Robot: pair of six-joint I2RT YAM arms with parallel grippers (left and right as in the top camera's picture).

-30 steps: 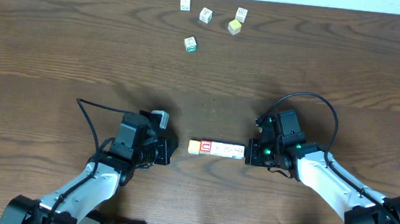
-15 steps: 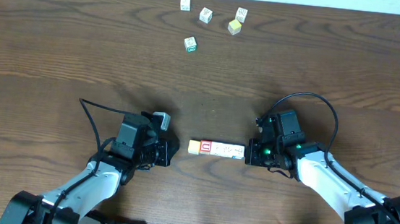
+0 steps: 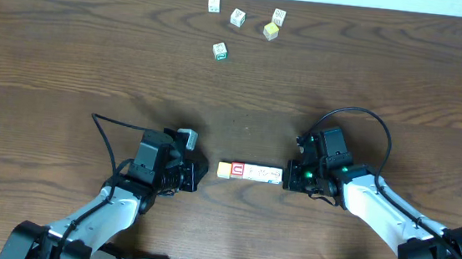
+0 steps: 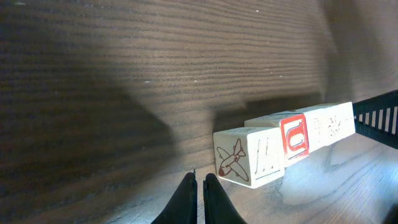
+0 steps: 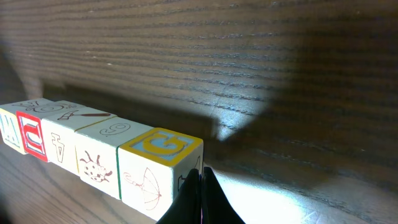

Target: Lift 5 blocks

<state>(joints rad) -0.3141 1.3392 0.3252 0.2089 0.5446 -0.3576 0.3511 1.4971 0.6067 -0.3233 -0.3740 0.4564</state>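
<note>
The dark wood-grain table (image 3: 69,65) carries everything in view. The left arm (image 3: 116,199) and right arm (image 3: 375,205) reach in from the near edge towards its middle. The left hand (image 3: 196,175) has its fingers pressed together, holds nothing, and stands just beside the left end of the row with a gap showing. The right hand (image 3: 290,177) is likewise pressed together and empty. Its tips sit at the right end of the row, and contact cannot be confirmed. The blocks (image 3: 249,172) lie flat between the two hands, five wooden cubes set face to face in one straight line. From overhead the left end block (image 3: 224,170) reads yellow-orange, the red-bordered block (image 3: 237,169) comes next, and the remaining three (image 3: 265,174) are whitish. The left wrist view shows a reddish aeroplane drawing on the near end face. The right wrist view shows a yellow-bordered yellow letter on blue, an umbrella and a ladybird. Well apart, near the far edge, sit a green-bordered cube (image 3: 219,51), a pale yellow cube (image 3: 271,31) and three white cubes (image 3: 237,17).
</note>
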